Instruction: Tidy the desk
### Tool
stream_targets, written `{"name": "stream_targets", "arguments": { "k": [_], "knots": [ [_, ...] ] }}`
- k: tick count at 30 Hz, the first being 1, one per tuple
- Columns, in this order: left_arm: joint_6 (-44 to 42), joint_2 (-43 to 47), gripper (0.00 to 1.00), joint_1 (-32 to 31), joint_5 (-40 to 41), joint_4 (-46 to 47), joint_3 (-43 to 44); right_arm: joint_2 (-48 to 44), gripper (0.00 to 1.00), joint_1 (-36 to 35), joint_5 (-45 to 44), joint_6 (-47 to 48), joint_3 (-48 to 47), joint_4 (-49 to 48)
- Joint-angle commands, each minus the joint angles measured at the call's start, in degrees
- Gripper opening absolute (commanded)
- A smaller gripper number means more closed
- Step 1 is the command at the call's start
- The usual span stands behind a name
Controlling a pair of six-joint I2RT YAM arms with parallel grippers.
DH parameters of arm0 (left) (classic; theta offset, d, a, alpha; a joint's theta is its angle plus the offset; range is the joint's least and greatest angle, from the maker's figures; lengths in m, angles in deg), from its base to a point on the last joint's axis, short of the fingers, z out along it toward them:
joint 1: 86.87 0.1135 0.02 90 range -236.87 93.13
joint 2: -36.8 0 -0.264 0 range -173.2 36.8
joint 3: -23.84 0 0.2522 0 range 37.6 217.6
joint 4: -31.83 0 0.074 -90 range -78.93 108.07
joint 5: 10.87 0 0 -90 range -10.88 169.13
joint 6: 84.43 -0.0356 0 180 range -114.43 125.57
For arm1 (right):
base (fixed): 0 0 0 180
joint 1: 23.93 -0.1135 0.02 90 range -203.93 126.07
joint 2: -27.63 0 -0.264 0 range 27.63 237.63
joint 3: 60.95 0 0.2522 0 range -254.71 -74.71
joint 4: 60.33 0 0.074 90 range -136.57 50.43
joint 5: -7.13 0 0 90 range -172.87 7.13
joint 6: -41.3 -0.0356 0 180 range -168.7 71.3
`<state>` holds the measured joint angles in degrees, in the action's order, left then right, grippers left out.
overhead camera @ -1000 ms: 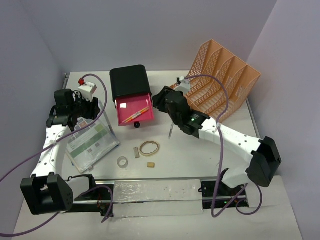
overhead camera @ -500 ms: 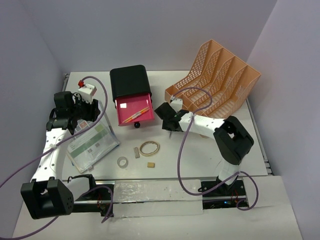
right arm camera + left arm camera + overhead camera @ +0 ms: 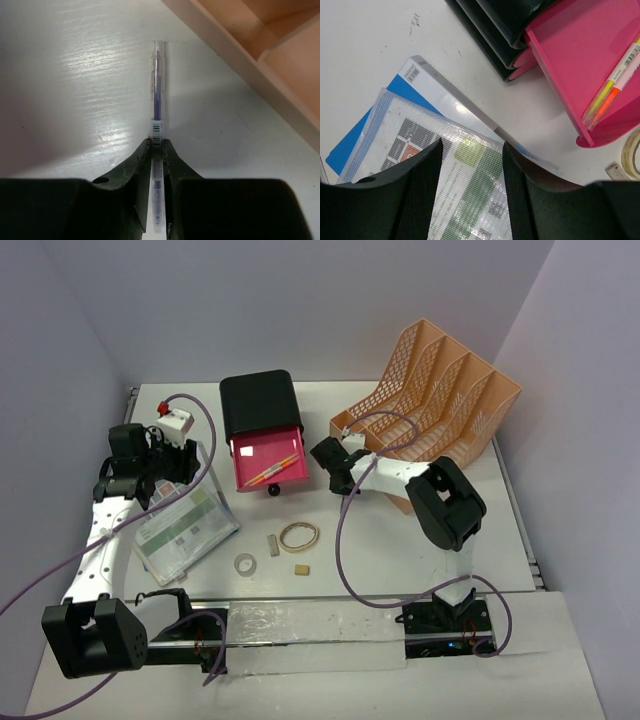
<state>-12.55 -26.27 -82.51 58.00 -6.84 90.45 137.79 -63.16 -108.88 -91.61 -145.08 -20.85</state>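
**Top view.** The desk (image 3: 360,560) is a white rectangular top filling the floor of the scene. Its far edge runs left to right along the back wall and its near edge carries the arm bases. Foreshortening hides which side is the longer. It bears a black drawer box (image 3: 260,405) with an open pink drawer (image 3: 268,462), a peach mesh file rack (image 3: 440,400), a plastic document sleeve (image 3: 185,525) and two tape rolls (image 3: 245,563).

**Right wrist view.** The right gripper (image 3: 156,145) has its fingers pinched on a clear pen (image 3: 157,95). The pen lies flat on the desk, its long axis in line with the fingers, near the rack's base.

**Left wrist view.** The left gripper (image 3: 471,145) hangs over the sleeve, fingers well apart and holding nothing.
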Motion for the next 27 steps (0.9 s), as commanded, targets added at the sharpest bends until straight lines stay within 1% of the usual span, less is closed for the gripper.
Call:
{"name": "stream_targets", "arguments": {
  "k": [1, 5, 7, 9, 11, 13, 16, 19, 20, 22, 25, 27],
  "knots": [
    [-0.85, 0.92, 0.58, 0.47, 0.48, 2.24, -0.64, -2.27, 0.0, 0.03, 2.2, 0.13, 2.9, -1.17],
    [-0.62, 0.67, 0.58, 0.54, 0.47, 2.32, -0.64, -9.19, 0.0, -0.04, 2.83, -0.97, 6.96, -3.31],
    [-0.65, 0.84, 0.58, 0.47, 0.35, 2.35, -1.01, -16.52, 0.0, -0.07, 4.56, -1.02, 10.45, -7.01],
    [-0.69, 1.1, 0.58, 0.47, 0.77, 2.36, -1.47, -19.73, 0.0, -0.19, 5.09, -1.03, 12.74, -9.2],
    [-0.64, 1.67, 0.58, 0.52, 1.51, 2.36, -2.25, -26.39, 0.0, -0.63, 4.96, -1.6, 14.57, -12.4],
    [-0.83, 2.56, 0.59, 0.56, 2.61, 2.54, -3.82, -32.58, 0.0, -1.06, 4.94, -2.23, 15.63, -15.63],
    [-0.93, 3.34, 0.59, 0.58, 5.05, 3.69, -6.39, -35.37, 0.0, -2.48, 5.18, -3.11, 14.43, -19.72],
    [-0.48, 3.5, 0.59, 0.84, 6.77, 4.6, -7.97, -36.06, 0.0, -5.05, 4.73, -4.41, 12.82, -24.78],
    [-0.23, 3.66, 0.59, 1.0, 7.24, 5.27, -9.55, -35.11, 0.0, -8.28, 4.68, -5.37, 12.24, -30.13],
    [0.01, 3.74, 0.59, 1.0, 7.33, 5.83, -10.34, -33.35, 0.0, -9.69, 5.2, -6.5, 11.49, -37.0],
    [0.25, 3.59, 0.59, 1.0, 7.45, 5.95, -11.16, -26.51, 0.0, -10.73, 7.95, -12.28, 7.74, -42.39],
    [0.39, 3.51, 0.59, 1.06, 7.68, 5.95, -11.28, -22.76, 0.0, -11.01, 7.91, -15.12, 6.25, -45.49]
  ]
}}
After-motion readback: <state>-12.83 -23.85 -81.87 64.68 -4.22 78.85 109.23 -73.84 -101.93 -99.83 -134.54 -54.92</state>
